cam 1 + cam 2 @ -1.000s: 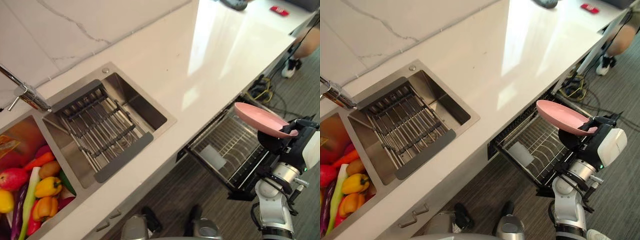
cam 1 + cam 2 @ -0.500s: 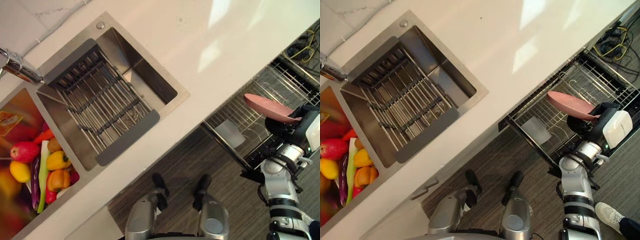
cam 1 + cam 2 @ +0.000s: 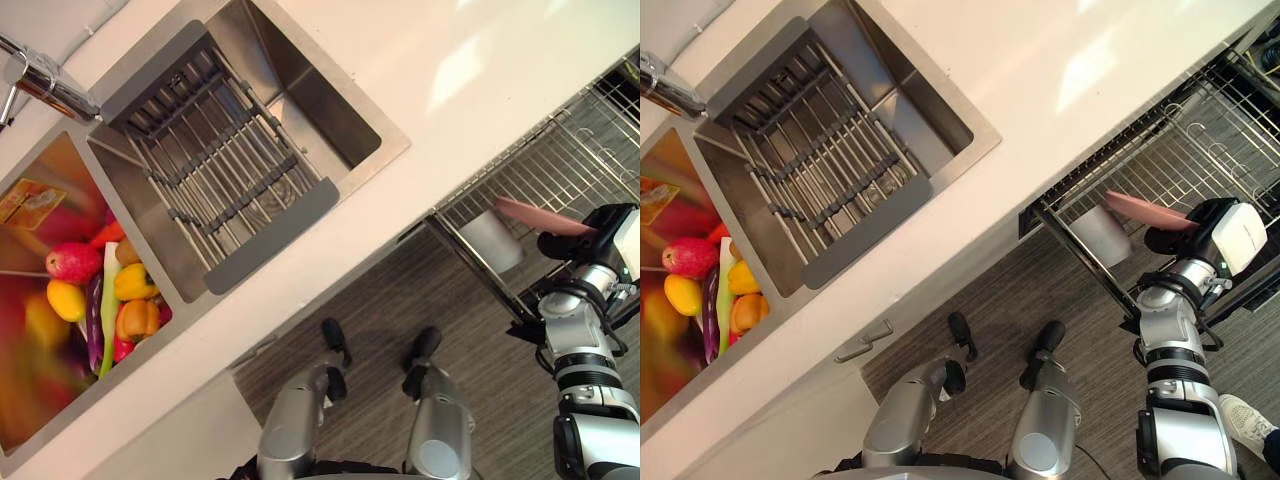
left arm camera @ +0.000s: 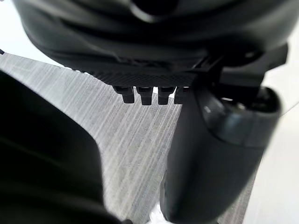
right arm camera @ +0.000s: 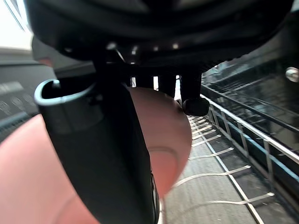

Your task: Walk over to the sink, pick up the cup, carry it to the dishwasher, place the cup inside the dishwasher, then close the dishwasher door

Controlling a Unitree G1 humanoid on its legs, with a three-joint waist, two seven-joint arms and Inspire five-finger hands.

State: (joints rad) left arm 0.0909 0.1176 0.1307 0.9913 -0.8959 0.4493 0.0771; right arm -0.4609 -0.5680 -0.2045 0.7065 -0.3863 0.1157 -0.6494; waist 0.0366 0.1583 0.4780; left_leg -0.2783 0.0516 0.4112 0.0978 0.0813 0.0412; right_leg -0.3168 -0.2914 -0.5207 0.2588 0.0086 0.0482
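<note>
Pink plate (image 3: 1143, 210) pinched in right robot hand (image 3: 1178, 240).

Stretching the right arm (image 3: 1168, 345) up from the lower right, forearm nearly upright, wrist cocked at the top. Clamping the right hand (image 3: 1188, 238) on a pink plate (image 3: 1138, 208), thumb (image 5: 93, 154) pressing across its face, fingers (image 5: 194, 100) hooking over its far edge. Hanging the left hand (image 4: 210, 154) low, thumb standing out straight beside the dark palm.

Brushed steel sink (image 3: 322, 102), glossy white counter (image 3: 480, 90), wire rack (image 3: 545, 178).
</note>
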